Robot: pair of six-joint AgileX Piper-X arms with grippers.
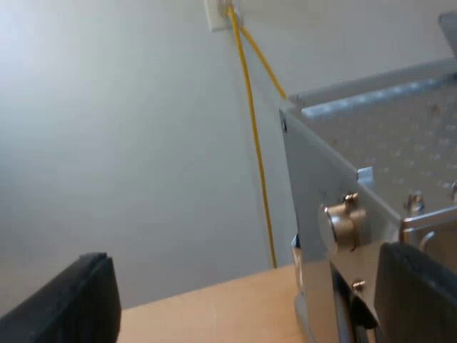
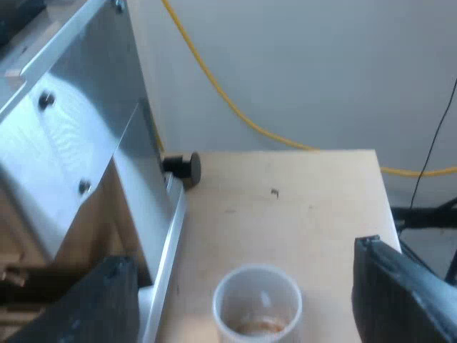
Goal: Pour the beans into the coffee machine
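Whitish cup (image 2: 257,304) by right tool (image 2: 243,257) (splayed)

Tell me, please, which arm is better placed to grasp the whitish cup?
Probably right: the right gripper, open, hangs over the whitish cup, a finger either side. The left gripper faces the machine's side.

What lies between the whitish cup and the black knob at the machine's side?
Only bare wooden tabletop, as the right wrist view shows, from the whitish cup to the black knob.

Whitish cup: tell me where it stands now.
In the right wrist view the cup stands on the table, between the open fingers of the right gripper, close beside the machine.
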